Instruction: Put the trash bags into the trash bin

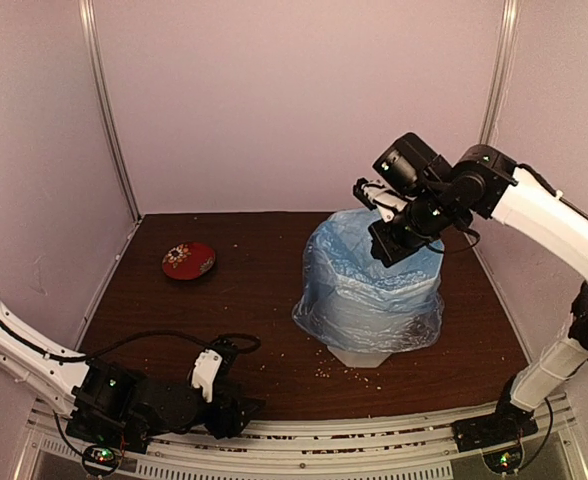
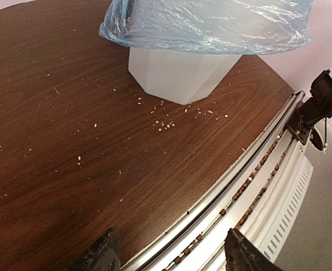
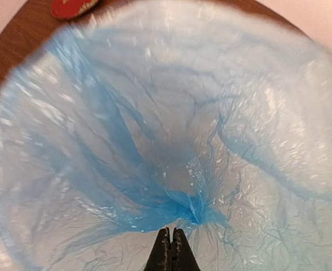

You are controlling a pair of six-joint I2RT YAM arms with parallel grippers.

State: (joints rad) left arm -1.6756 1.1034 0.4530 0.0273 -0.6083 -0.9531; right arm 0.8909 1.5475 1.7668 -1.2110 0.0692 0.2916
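We see a dark wooden table (image 1: 244,300). On it stands the white trash bin (image 2: 180,73), with the light-blue trash bag (image 1: 369,280) draped over its rim and sagging inside. Above the bin's mouth the right tool (image 3: 170,237) is closed, empty, just short of a gathered tuft of film. We judge it should press that tuft straight down the bin's centre, clear of the walls. The left tool (image 2: 171,251) gapes wide and empty, well apart on the bin's near side. A red dish (image 1: 188,260) lies well left of the bin, and crumbs (image 2: 166,121) lie by its base.

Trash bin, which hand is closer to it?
Right. The right hand is over the trash bin, closed and empty; the left hand sits apart at the table's near edge.
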